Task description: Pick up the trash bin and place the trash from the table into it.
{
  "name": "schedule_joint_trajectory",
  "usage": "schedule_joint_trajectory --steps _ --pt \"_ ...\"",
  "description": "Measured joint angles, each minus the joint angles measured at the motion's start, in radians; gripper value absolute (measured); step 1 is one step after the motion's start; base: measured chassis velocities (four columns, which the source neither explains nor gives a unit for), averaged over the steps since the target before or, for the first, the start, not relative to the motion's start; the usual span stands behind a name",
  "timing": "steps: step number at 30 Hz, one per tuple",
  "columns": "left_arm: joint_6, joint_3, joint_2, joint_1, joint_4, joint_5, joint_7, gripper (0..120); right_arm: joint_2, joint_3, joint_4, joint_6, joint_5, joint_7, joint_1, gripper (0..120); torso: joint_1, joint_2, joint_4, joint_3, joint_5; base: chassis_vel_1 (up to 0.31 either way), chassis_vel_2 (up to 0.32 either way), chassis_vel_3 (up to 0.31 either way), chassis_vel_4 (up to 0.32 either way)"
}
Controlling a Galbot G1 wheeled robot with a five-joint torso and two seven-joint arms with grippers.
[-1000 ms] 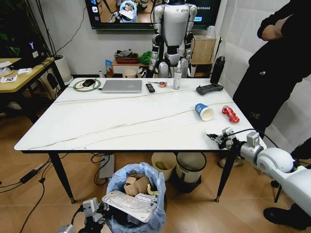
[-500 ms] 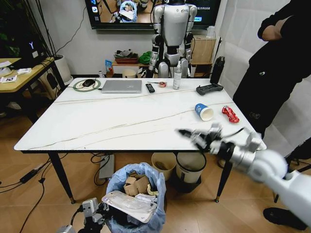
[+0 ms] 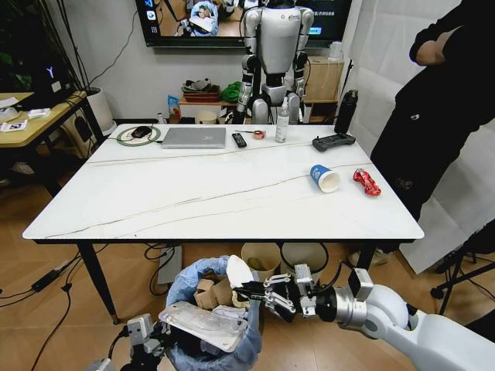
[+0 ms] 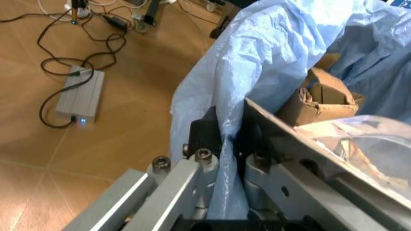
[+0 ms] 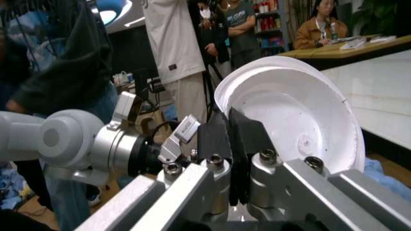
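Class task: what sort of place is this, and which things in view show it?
Probably a robotics lab or demo office: a silver humanoid robot stands behind the white marble-look table, under a wall-mounted screen, with a silver laptop on the table.

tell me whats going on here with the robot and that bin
The robot is clearing litter off the table into a trash bin lined with a blue bag. Its left gripper is clamped on the bin's rim, holding it below the table's front edge. Its right gripper is over the bin's opening, shut on a white bowl. Cardboard and a clear plastic tray are already in the bin. A blue cup and a crushed red can are on the table.
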Motion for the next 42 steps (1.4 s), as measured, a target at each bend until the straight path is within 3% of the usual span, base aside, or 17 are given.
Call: schedule_joint_trajectory --steps 7,16,26,36,37,42 --pt "0.001 0.003 -0.001 -0.008 0.011 -0.003 -0.001 0 0.047 -0.055 -0.052 0.029 -0.014 -0.003 0.020 0 0.000 0.000 0.0000 0.000 0.0002 0.000 0.000 0.000 0.000" --pt "0.003 0.006 0.000 -0.014 0.012 -0.010 -0.002 0 0.053 -0.064 -0.061 0.031 -0.024 0.007 0.028 2 0.000 0.000 0.0000 0.000 0.0001 0.000 0.000 0.000 0.000" --pt "0.004 0.009 -0.002 -0.017 0.013 -0.012 -0.002 0 0.053 -0.064 -0.069 0.033 -0.038 0.019 0.021 41 0.000 0.000 0.0000 0.000 0.0002 0.000 0.000 0.000 0.000" --pt "0.005 0.010 -0.003 -0.017 0.012 -0.011 -0.002 0 0.043 -0.055 -0.064 0.033 -0.044 0.025 0.013 70 0.000 0.000 0.0000 0.000 0.0001 0.000 0.000 0.000 0.000" --pt "0.005 0.010 -0.003 -0.017 0.012 -0.010 -0.003 0 0.040 -0.053 -0.063 0.033 -0.048 0.027 0.011 81 0.000 0.000 0.0000 0.000 0.0002 0.000 0.000 0.000 0.000" --pt "0.005 0.010 -0.002 -0.017 0.008 -0.010 -0.003 0 0.036 -0.039 -0.054 0.033 -0.057 0.041 0.011 97 0.000 0.000 -0.0001 0.000 0.0003 0.000 0.000 0.000 0.000"
